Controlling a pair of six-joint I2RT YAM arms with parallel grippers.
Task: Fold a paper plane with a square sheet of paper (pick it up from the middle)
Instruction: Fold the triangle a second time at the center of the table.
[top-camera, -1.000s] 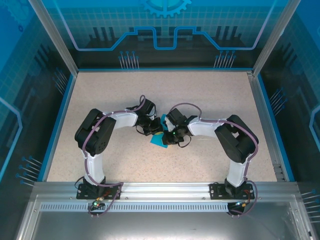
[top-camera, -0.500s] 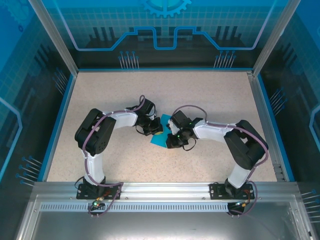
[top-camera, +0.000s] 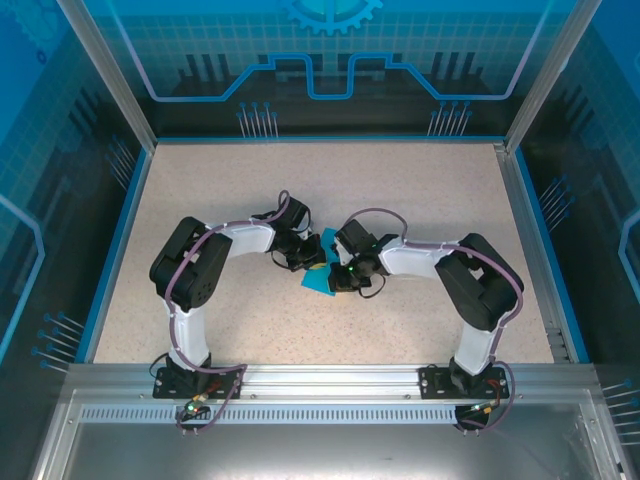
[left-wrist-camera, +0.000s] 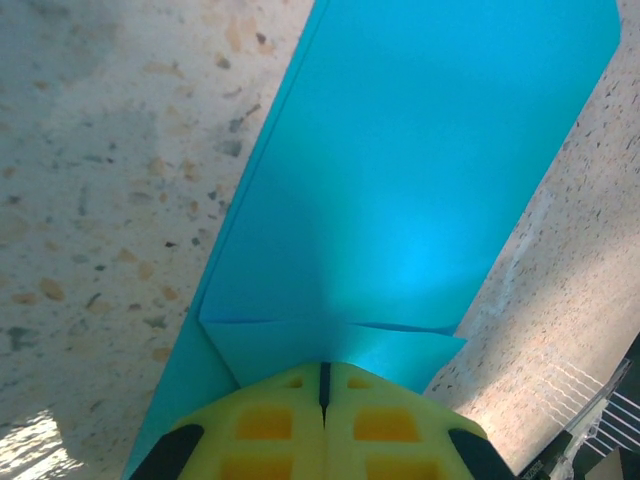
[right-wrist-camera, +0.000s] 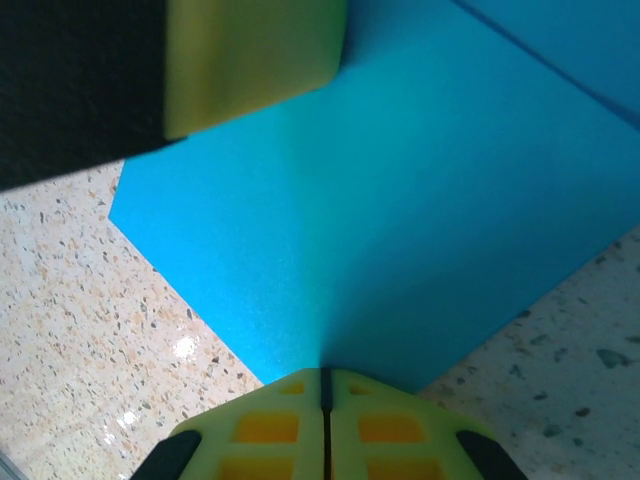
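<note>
The cyan-blue sheet of paper (top-camera: 319, 279) lies folded at the table's middle, between my two grippers. In the left wrist view the sheet (left-wrist-camera: 420, 180) is a long band with two small flaps creased near my fingers. My left gripper (left-wrist-camera: 323, 370) is shut on its near end, the yellow fingers pressed together over the centre fold. My right gripper (right-wrist-camera: 324, 378) is shut on a corner of the sheet (right-wrist-camera: 400, 220), which ridges up into the jaws. From above, the left gripper (top-camera: 311, 262) and right gripper (top-camera: 336, 276) almost touch.
The speckled beige table (top-camera: 400, 200) has a blue rim and glass walls on the left, right and back sides. In the right wrist view, a yellow finger (right-wrist-camera: 250, 60) of the left gripper hangs close above the sheet. Both arms bend inward toward the middle.
The right arm's elbow swung out to the right half a second ago and has come back in. The right gripper has closed up on the left one again. The left arm has held still.
</note>
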